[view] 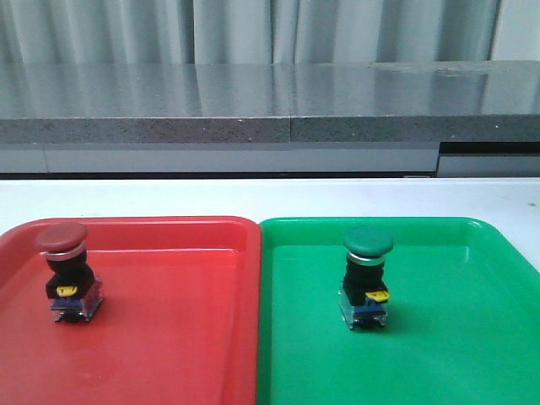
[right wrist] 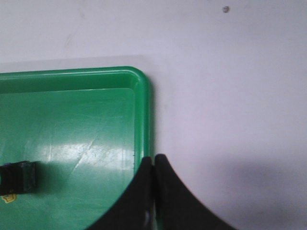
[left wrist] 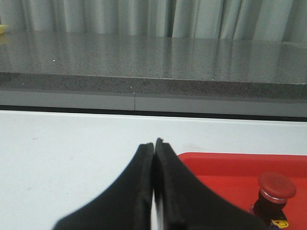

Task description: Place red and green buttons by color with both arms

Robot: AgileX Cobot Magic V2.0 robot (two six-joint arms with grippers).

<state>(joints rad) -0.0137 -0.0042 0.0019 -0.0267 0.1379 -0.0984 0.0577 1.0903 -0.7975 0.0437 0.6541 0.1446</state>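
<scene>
Red button [view: 67, 268] stands upright at left in the red tray [view: 169, 337], green button [view: 366, 274] at centre-right in the green tray [view: 472, 337], sorted by colour; left claw [left wrist: 154, 143] and right claw [right wrist: 154, 158] are both closed, empty.

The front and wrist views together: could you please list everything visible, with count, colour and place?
Red button: one, red cap, standing in the red tray.
Green button: one, green cap, standing in the green tray.
Red tray: one, red, on the table's left.
Green tray: one, green, beside the red tray, on its right.
Table: one, white.
Counter: one, grey speckled, behind the table.
Left claw: one, black, shut, empty, above the table.
Right claw: one, black, shut, empty, over the green tray's rim.
</scene>
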